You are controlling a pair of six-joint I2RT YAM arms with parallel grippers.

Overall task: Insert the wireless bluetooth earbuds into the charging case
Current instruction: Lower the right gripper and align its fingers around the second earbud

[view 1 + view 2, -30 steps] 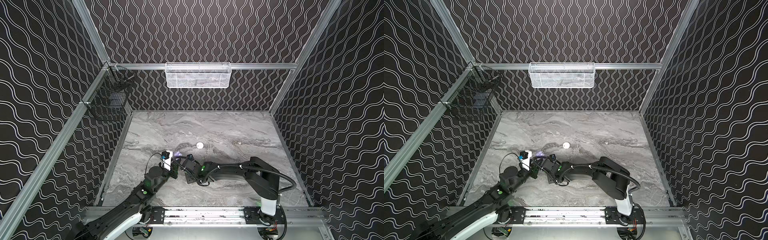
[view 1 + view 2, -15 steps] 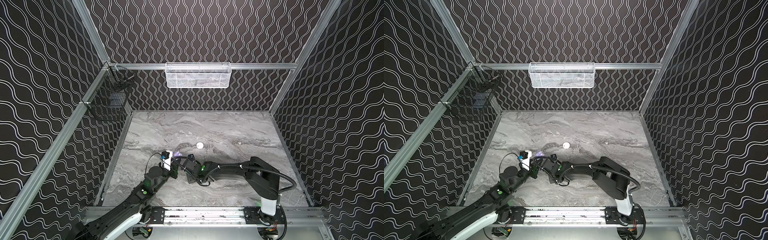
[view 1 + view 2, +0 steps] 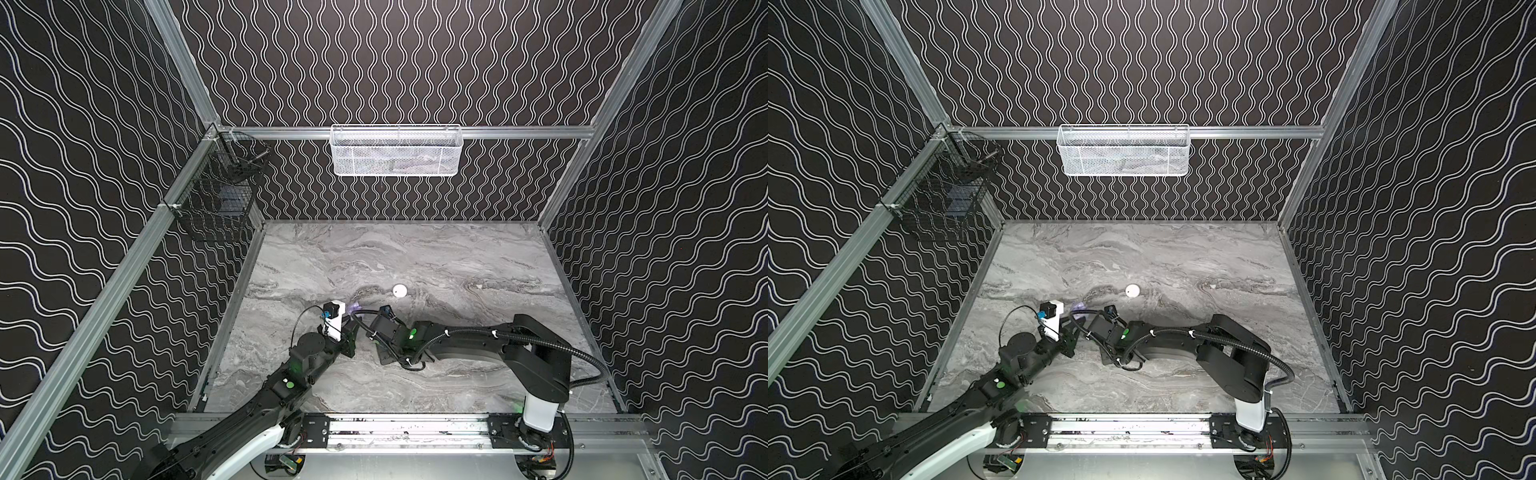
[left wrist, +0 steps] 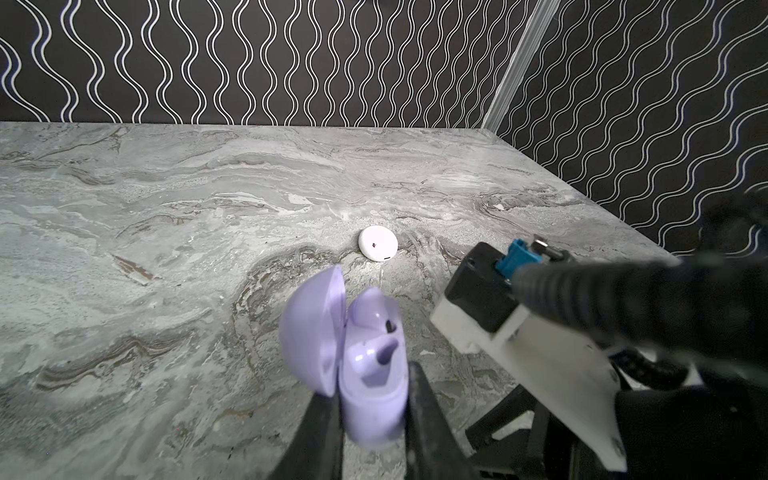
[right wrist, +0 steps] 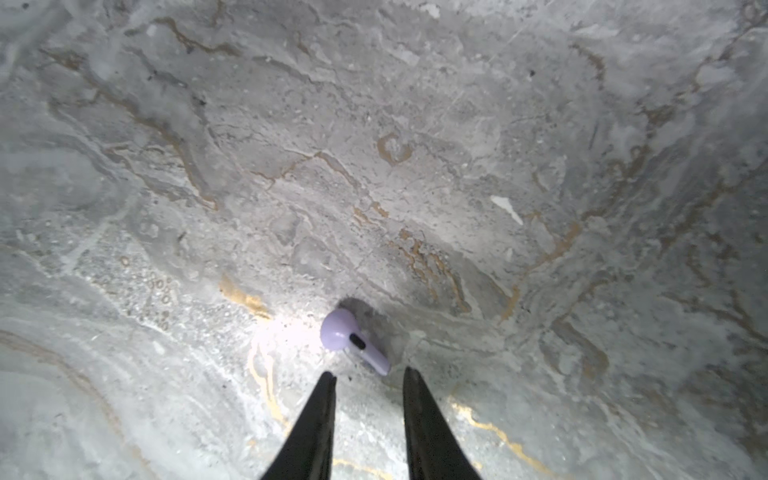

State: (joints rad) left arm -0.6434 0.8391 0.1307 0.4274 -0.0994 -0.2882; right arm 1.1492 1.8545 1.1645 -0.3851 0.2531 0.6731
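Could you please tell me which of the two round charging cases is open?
The lavender case, held in the left gripper, is open, with its lid swung up. The white case lies closed and flat on the table.

Lavender case (image 4: 374, 399) — smooth glossy plastic; earbud (image 5: 338, 332) same; tabletop (image 4: 166, 208) — marble-look, matt; basket (image 3: 395, 162) white metal mesh.

A grey marble-patterned tabletop (image 3: 415, 257) spreads beneath the left gripper (image 4: 370, 379) and runs well beyond it to the back wall. Black walls (image 3: 395, 62) with white wavy lines stand on three sides. Far ahead of that gripper and high above it, a white mesh basket (image 3: 396, 151) hangs from an aluminium rail (image 3: 519, 132). A black wire basket (image 3: 216, 203) hangs far ahead to its left.
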